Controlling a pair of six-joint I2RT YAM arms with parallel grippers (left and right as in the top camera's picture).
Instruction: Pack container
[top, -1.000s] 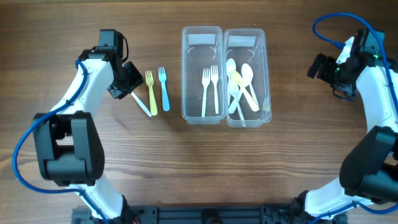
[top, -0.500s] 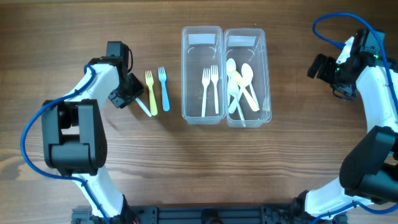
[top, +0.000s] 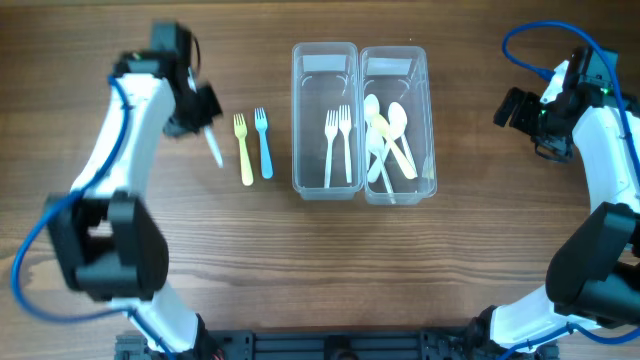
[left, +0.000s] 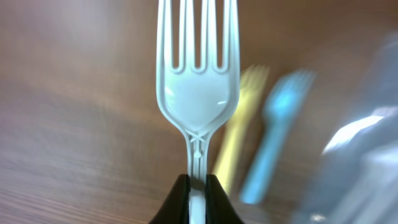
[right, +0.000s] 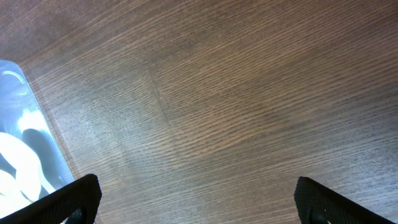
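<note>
My left gripper (top: 197, 112) is shut on the handle of a white plastic fork (left: 198, 81) and holds it above the table, left of a yellow fork (top: 243, 148) and a blue fork (top: 263, 142) lying on the wood. The white fork (top: 213, 148) hangs from the jaws in the overhead view. Two clear containers stand side by side: the left one (top: 325, 55) holds two white forks (top: 338, 145), the right one (top: 394, 55) holds several spoons (top: 385, 140). My right gripper (top: 515, 106) is open and empty at the far right.
The right wrist view shows bare wood and a corner of the right container (right: 37, 143). Blue cables run along both arms.
My left gripper has lifted the white fork off the table and moved up and away from the yellow fork. The right arm has not moved.
</note>
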